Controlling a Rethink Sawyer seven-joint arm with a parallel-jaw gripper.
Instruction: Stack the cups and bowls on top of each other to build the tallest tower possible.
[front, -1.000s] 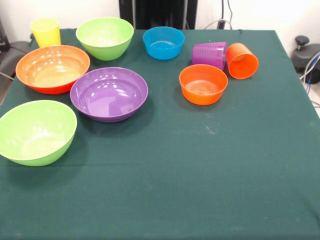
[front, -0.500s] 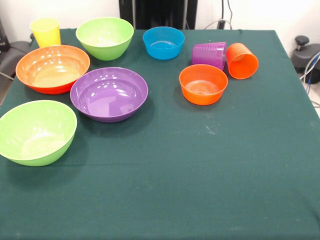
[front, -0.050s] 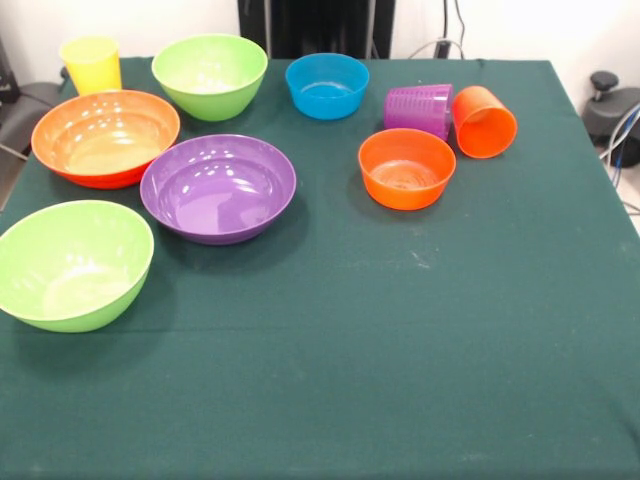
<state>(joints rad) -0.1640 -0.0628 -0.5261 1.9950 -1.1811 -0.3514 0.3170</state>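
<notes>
**Nothing stacked yet: tip-over and rolling are the main risks**

Claw: not in either view, so I can't tell whether it's released or clenched.

Left to right in the frame:
- Green bowl (front, -0.050s: 72, 262) at lower left sits at the table (front, -0.050s: 400, 380) edge; a sideways nudge could push it off.
- Yellow cup (front, -0.050s: 91, 64) stands upright in the upper left corner, also near the edge.
- Orange bowl (front, -0.050s: 105, 136) and purple bowl (front, -0.050s: 218, 187) almost touch; grabbing one likely shifts the other.
- Second green bowl (front, -0.050s: 210, 75) and blue bowl (front, -0.050s: 327, 85) sit along the top, apart.
- Small orange bowl (front, -0.050s: 406, 168) is right of centre.
- Purple cup (front, -0.050s: 419, 108) and orange cup (front, -0.050s: 485, 121) lie on their sides, upper right, touching or nearly so. They probably roll if bumped, and need righting first.

Glossy plastic looks slippery. Bowls nested mouth-up add little height; cups on top would tip if placed off-centre.
</notes>
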